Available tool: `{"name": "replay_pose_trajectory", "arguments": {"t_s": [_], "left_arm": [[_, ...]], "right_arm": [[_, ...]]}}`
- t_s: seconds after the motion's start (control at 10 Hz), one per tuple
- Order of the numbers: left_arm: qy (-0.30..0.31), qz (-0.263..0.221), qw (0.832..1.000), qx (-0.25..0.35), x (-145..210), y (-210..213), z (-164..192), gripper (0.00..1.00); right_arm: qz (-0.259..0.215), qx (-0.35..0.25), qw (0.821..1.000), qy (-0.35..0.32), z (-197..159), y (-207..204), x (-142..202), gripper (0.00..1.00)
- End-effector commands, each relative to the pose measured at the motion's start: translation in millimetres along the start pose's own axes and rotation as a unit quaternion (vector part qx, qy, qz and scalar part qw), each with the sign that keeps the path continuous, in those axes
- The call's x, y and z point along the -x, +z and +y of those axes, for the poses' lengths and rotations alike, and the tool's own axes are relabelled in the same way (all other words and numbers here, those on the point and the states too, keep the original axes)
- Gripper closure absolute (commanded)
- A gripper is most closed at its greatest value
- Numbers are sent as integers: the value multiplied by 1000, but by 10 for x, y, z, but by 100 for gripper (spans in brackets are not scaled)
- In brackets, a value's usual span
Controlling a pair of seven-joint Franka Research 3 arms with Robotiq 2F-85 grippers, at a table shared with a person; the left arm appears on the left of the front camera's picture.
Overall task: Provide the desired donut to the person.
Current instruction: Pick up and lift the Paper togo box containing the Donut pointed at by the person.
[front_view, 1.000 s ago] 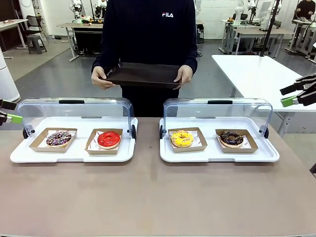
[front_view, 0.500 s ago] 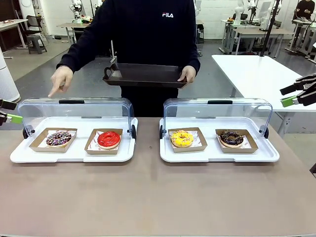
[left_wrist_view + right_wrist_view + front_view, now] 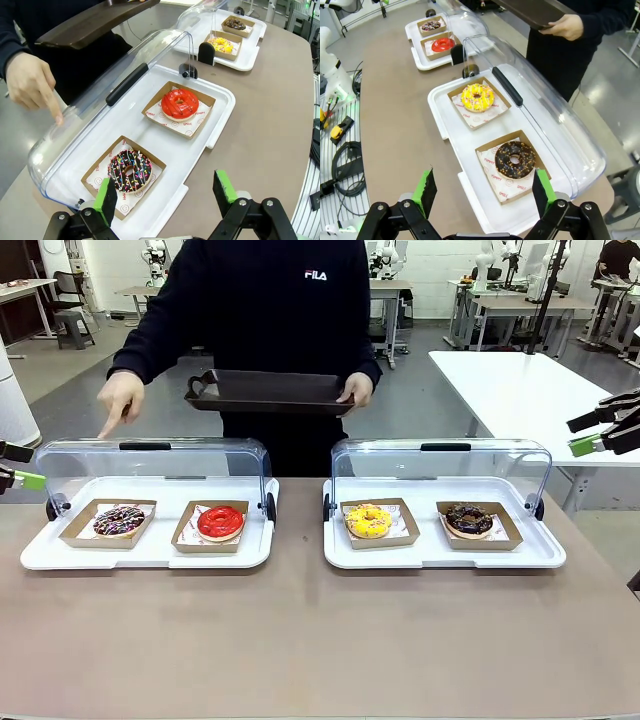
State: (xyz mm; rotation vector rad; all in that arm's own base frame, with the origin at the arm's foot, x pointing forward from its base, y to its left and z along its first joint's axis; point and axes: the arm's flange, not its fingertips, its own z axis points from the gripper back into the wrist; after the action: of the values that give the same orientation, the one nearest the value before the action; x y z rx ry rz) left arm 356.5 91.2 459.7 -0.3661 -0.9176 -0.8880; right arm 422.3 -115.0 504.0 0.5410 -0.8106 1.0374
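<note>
First the left claw point(image 3: 165, 192): wide open, green pads far apart, holding nothing. Hangs off the 9 o'clock end of the table point(image 3: 320, 640) in the front view, near the left tray point(image 3: 222, 102). Straight ahead at 12 o'clock in the wrist view, close by: sprinkle donut point(image 3: 130, 170) in its paper box. Farther on, toward 1 o'clock: red donut point(image 3: 179, 103) in a box of its own. Behind both, at 10 o'clock: clear lid point(image 3: 80, 125), rolled back. Above that lid: pointing hand point(image 3: 29, 82) of the person point(image 3: 270, 300), finger aimed down at the sprinkle donut's end. Looks like the one wanted, but only a guess.

Then the right claw point(image 3: 483, 189): also wide open and empty, up off the table's 3 o'clock end. Just ahead at 12 o'clock: chocolate donut point(image 3: 515, 159). Past it, toward 11 o'clock: yellow donut point(image 3: 478, 97). Across the table at 12 o'clock: dark tray point(image 3: 270, 392), held out in the other hand.

Could go wrong from here:
- Grabbing the red donut by mistake, with the two boxes side by side.
- Squashing the soft donut or smearing the icing by squeezing too hard.
- Knocking the lid or the finger by reaching too far.
- Tipping the box and dropping the donut on the way to the dark tray.
</note>
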Motion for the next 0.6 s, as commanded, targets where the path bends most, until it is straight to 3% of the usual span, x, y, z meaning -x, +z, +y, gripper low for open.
{"name": "replay_pose_trajectory", "arguments": {"t_s": [0.0,0.5], "left_arm": [[-7,-12,1000,1,23,-7,36,0],[-7,-12,1000,1,23,-7,36,0]], "right_arm": [[1,-6,1000,0,7,-13,12,0],[1,-6,1000,0,7,-13,12,0]]}}
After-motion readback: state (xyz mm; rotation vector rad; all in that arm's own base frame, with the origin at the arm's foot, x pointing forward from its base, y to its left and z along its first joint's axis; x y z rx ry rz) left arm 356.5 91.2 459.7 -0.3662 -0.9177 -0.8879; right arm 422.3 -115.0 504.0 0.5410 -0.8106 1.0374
